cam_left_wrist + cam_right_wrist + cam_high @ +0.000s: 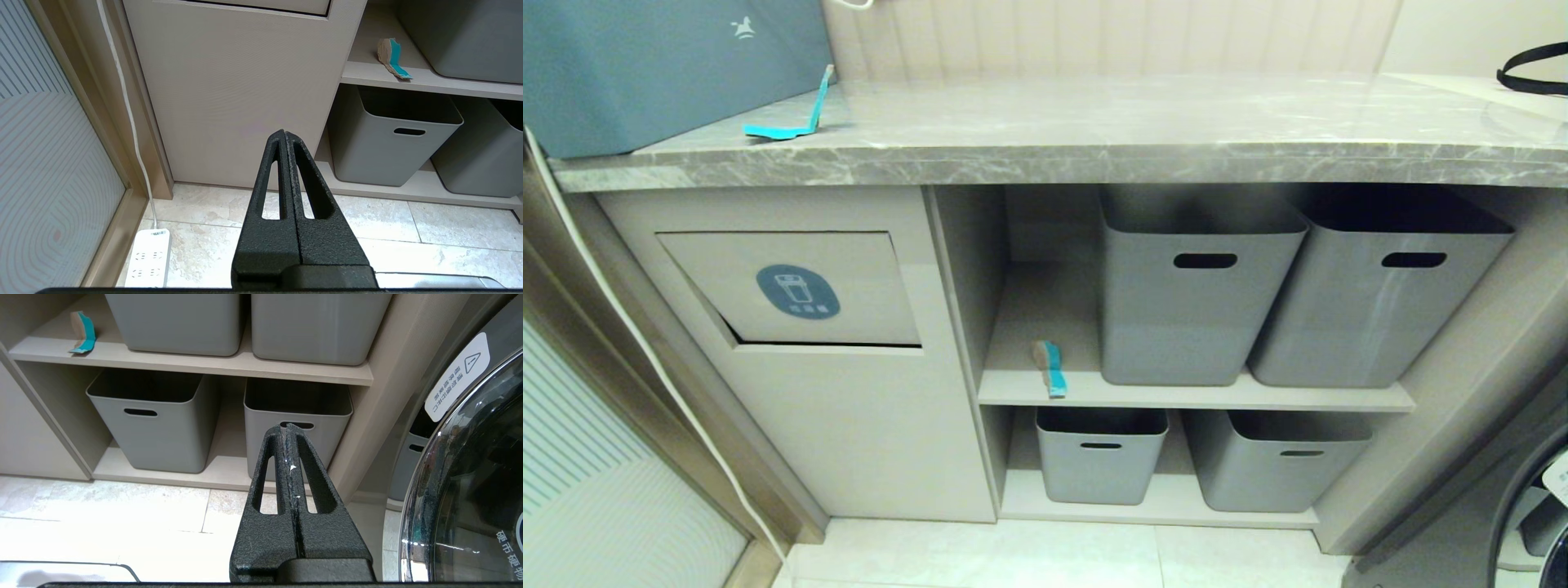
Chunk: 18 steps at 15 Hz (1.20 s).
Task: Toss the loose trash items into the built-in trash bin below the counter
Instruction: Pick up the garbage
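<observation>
Only the head view shows the bent teal strip (788,122) on the marble surface (1094,131) above the flap-fronted trash bin (796,290). Wrist views show both the left end effector (284,132) and right end effector (287,426) closed, empty, high over floor tiles; the tan-backed strip (393,57) lies on the upper shelf (429,81).

Bench (1094,139): polished grey marble-look stone, white veins, glossy top. Trash bin flap (792,286): smooth beige laminate, slight sheen, blue printed icon. Baskets (1201,286): matt grey plastic. Bent strip (796,114) at the bench's left front edge: thin teal card. Shelf strip (393,57): teal face, raw tan torn-card back. My left hand (284,132) and right hand (288,426): black, rough grainy plastic. Floor (408,237): glossy pale stone-look tile.
</observation>
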Available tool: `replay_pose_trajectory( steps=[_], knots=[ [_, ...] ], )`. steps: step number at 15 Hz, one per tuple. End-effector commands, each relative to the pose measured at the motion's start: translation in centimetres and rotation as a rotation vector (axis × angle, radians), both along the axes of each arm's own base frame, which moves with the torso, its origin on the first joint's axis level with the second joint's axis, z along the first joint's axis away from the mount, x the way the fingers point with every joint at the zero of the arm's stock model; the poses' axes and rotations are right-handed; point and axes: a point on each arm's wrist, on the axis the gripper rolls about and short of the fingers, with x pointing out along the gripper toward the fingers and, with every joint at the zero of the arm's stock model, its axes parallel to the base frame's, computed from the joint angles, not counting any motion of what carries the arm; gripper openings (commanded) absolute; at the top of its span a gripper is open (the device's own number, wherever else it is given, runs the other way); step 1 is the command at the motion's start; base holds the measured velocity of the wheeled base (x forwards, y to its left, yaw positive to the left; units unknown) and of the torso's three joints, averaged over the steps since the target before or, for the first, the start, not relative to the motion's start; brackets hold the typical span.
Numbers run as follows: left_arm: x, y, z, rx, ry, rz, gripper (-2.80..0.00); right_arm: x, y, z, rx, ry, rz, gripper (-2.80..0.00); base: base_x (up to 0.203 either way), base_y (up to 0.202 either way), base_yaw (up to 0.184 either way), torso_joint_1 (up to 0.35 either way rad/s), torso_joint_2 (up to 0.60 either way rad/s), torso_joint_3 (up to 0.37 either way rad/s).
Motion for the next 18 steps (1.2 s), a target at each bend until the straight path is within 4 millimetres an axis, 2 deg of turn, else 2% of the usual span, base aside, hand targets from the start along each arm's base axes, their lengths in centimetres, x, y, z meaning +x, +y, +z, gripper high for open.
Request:
replay_pose_trajectory(
  steps=[1,10,14,18],
  knots=[
    [0.02,0.00,-0.08,0.000,0.002,0.001,-2.80,0.01,0.00,-0.05,-0.004,0.002,0.000,-2.80,0.000,0.000,0.000,0.000,0.00,0.000],
    [0.01,0.00,-0.03,0.000,-0.001,-0.001,-2.80,0.01,0.01,-0.05,-0.021,0.002,0.003,-2.80,0.000,0.000,0.000,0.002,-0.01,-0.003],
    [0.01,0.00,-0.03,-0.002,-0.001,-0.001,-2.80,0.01,0.01,-0.05,-0.034,0.002,0.005,-2.80,0.000,0.000,0.000,0.063,-0.24,-0.250],
    [0.01,0.00,-0.01,-0.002,-0.002,-0.001,-2.80,0.01,0.01,-0.05,-0.035,0.002,0.005,-2.80,0.000,0.000,0.000,0.189,-0.52,-0.294]
  ],
)
